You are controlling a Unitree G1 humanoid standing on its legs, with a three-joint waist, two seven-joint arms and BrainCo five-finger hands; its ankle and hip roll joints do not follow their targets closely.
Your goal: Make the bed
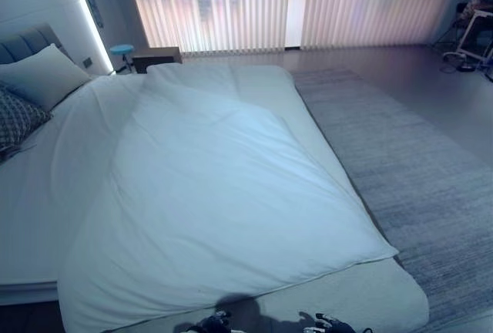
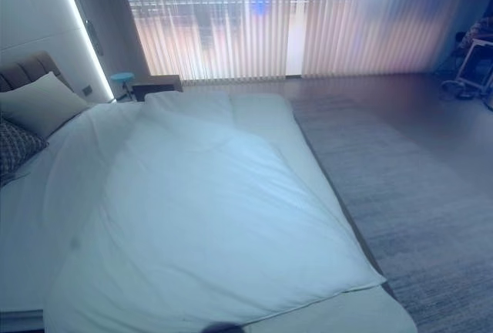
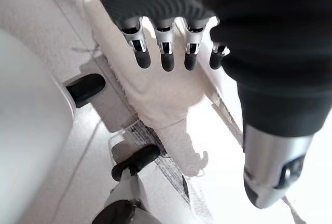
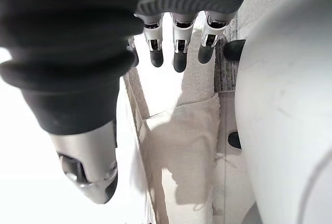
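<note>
A white duvet (image 1: 216, 210) lies spread over the bed (image 1: 31, 225), soft and gently rumpled, with a raised fold running diagonally from the head end; its near corner (image 1: 381, 254) stops short of the near long side of the bed, where a strip of mattress (image 1: 385, 294) shows. By the padded headboard (image 1: 27, 40) rest two pillows: one plain pale pillow (image 1: 42, 75) and one dark patterned pillow (image 1: 15, 117). Beyond the bed's far corner stand a small wooden nightstand (image 1: 156, 57) and a round blue stool (image 1: 121, 50), before tall vertical blinds (image 1: 293, 5). A grey woven rug (image 1: 416, 186) lies beside the bed. At the near long side of the bed, the left robot hand (image 3: 166, 53) and right robot hand (image 4: 176, 53) hang with fingers straight and relaxed, holding nothing; the wrist views show a fringed pale mattress cover (image 3: 161, 94) below them.
</note>
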